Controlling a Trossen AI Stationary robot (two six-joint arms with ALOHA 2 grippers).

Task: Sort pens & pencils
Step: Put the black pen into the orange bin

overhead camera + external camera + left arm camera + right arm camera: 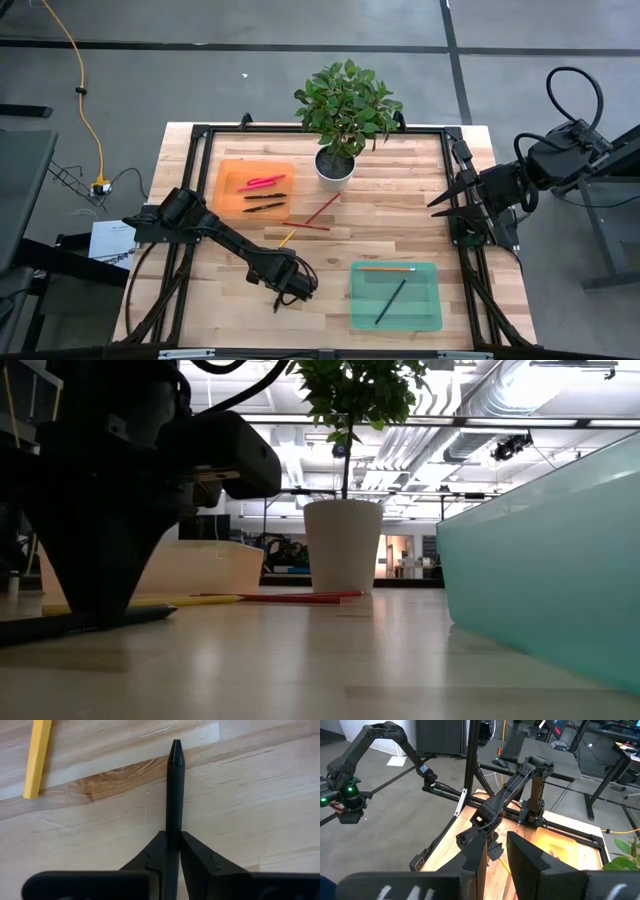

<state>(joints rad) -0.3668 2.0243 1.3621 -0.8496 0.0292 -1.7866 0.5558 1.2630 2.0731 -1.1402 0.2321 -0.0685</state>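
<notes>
The black pen lay flat on the bare wood near the table's front, pinched around its middle between the left gripper's narrowed fingers, so lifting from there risked it pivoting or slipping free.

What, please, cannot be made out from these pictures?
- High view: the left tool covers most of the black pen, so the grip is hidden there.
- Low view: the green tray's wall hides its contents.
- Left wrist view: the yellow pencil is cut off by the edge.
</notes>
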